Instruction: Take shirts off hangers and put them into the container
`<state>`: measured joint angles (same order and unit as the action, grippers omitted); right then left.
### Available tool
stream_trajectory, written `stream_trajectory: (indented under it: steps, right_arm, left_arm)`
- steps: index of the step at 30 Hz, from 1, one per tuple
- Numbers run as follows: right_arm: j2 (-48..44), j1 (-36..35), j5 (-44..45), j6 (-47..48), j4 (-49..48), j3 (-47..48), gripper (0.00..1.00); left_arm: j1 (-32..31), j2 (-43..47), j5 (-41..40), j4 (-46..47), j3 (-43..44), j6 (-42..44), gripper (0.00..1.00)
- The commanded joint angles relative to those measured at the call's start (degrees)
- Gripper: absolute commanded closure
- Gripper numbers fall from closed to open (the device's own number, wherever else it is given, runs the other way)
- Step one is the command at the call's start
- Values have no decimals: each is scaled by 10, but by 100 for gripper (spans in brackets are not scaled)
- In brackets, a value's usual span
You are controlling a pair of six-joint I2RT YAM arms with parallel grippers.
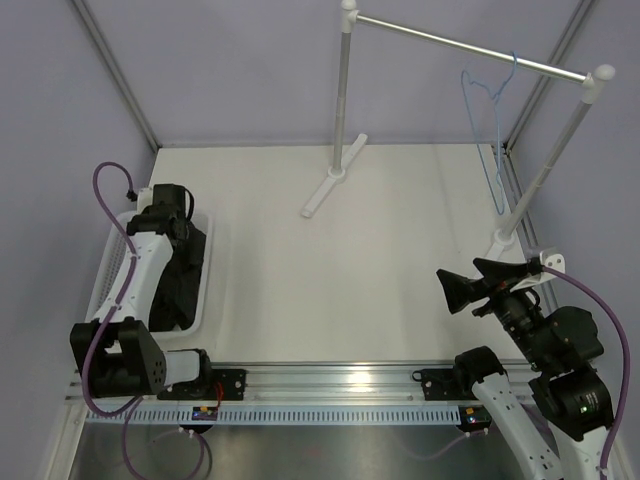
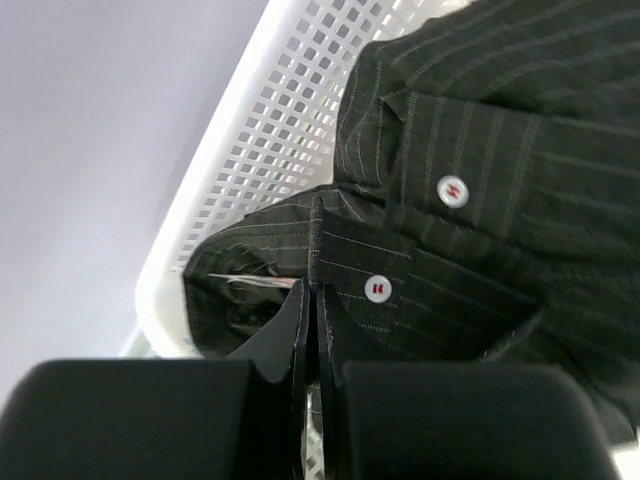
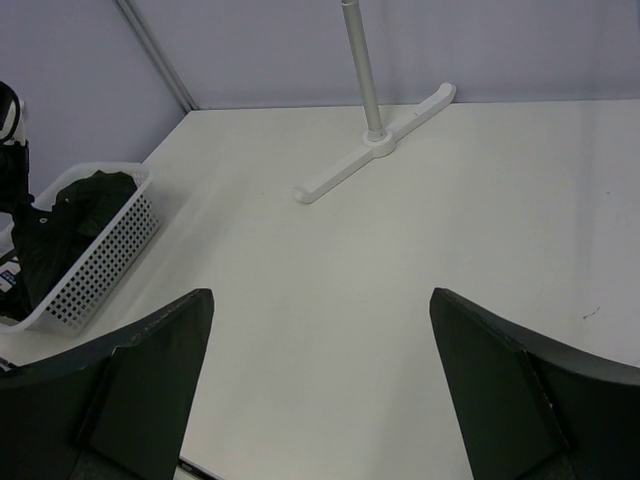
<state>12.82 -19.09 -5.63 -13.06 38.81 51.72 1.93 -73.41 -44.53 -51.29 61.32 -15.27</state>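
**Shirt in basket, L claw pinching cloth, R claw spread wide**

- Basket (image 1: 203, 305): white, mesh walls, sits on table (image 1: 350, 280). Used as ref point for everything below.
- Shirt (image 1: 185, 270): black, thin pinstripes, bunched inside basket and filling most of it. A bit of cloth rides up at the basket's far end. In L wrist view two white buttons (image 2: 452, 190) show on the placket, and the collar opening sits close to the basket's side wall.
- L claw (image 2: 312, 300): directly over basket, pointing down into it. Fingers pressed together, with a fold of shirt coming straight out from the tips, so it is pinching the cloth. L arm runs along the length of the basket.
- R claw (image 3: 320, 300): well apart from basket, across table on the opp. side. Fingers spread wide, nothing between them, only bare table under. It points toward the basket side.
- Hanger (image 1: 497, 160): light-blue wire, bare. Hook over silver rail (image 1: 470, 45), far from basket at the opp. rear corner.
- Rack foot (image 1: 335, 175): white, on table, beyond basket toward the back wall, approx mid-width.
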Motion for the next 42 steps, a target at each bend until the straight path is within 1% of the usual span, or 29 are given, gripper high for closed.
stream_trajectory:
  steps: [1,4,5,7,10,11,12,15,18,19,21,22,27,30,33,34,36,37,40,42]
  right_arm:
    - [-14,-7,-9,4,-14,2,0]
    - [-18,-8,-7,3,-12,2,0]
    - [-20,-8,-7,5,-12,2,1]
    - [-20,-8,-5,5,-11,3,0]
    - [-22,-8,-5,4,-10,4,1]
    - [-22,-8,-4,4,-8,4,1]
    - [-24,-7,-3,5,-8,4,0]
    - [-26,-8,-1,6,-4,6,1]
    - [-25,-7,-1,6,-3,7,1]
    - [-24,-8,-2,5,-3,9,1]
    - [-17,-8,-4,5,-1,12,0]
    - [-17,-8,-5,4,-1,14,1]
    - [-4,-8,-7,2,6,29,0]
    - [3,-8,-8,1,8,35,1]
    - [14,-8,-5,2,17,49,1]
    - [17,-8,-4,2,19,57,1]
    - [24,-8,3,4,26,72,0]
    - [26,-7,6,4,27,76,0]
    - [31,-8,21,14,42,98,1]
    - [36,-8,35,19,53,119,0]
  left_arm:
    - [42,7,35,93,-30,-39,99]
    - [87,4,74,131,-67,-46,95]
    - [98,-8,100,133,-71,-49,91]
    - [113,-23,112,137,-72,-55,87]
    - [130,-38,135,141,-74,-62,77]
    - [135,-37,142,142,-74,-63,70]
    - [141,-34,146,142,-74,-64,54]
    - [141,-5,153,140,-70,-60,22]
    - [141,42,158,139,-66,-60,13]
    - [141,55,156,138,-63,-60,7]
    - [141,80,158,138,-59,-61,1]
    - [141,105,160,137,-57,-62,1]
    - [141,169,143,123,-45,-70,1]
    - [141,211,153,117,-33,-67,1]
    - [141,251,198,105,-8,-54,1]
    - [141,262,233,101,-3,-48,1]
    - [137,297,263,83,9,-43,1]
    - [133,313,301,81,8,-39,1]
    - [105,372,351,78,6,-19,1]
    - [72,413,377,67,7,8,1]
